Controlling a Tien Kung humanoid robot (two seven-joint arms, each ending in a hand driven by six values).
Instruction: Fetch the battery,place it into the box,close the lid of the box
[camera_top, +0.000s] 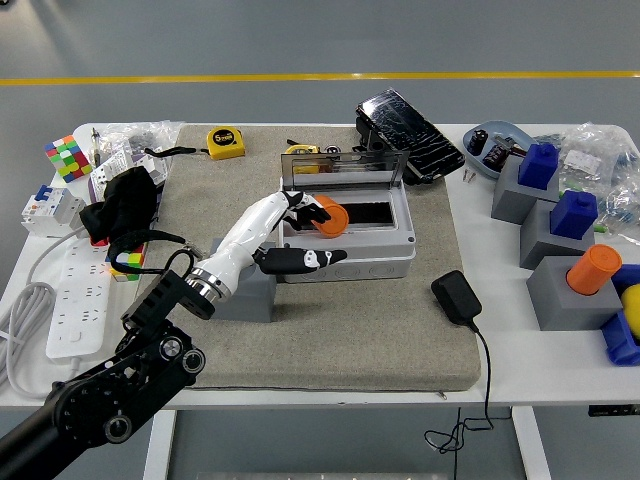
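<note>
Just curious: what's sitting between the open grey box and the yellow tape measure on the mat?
A small yellow and black object: the head view shows it on the mat just behind the box's back-left corner.

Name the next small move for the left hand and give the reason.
Probably push the loose battery over with the left hand, down into the box. Its fingers only press against the orange battery, which leans in the left end of the open grey box, and the battery looks not yet settled inside. The clear lid stands upright at the back, so closing it comes after the push.
</note>
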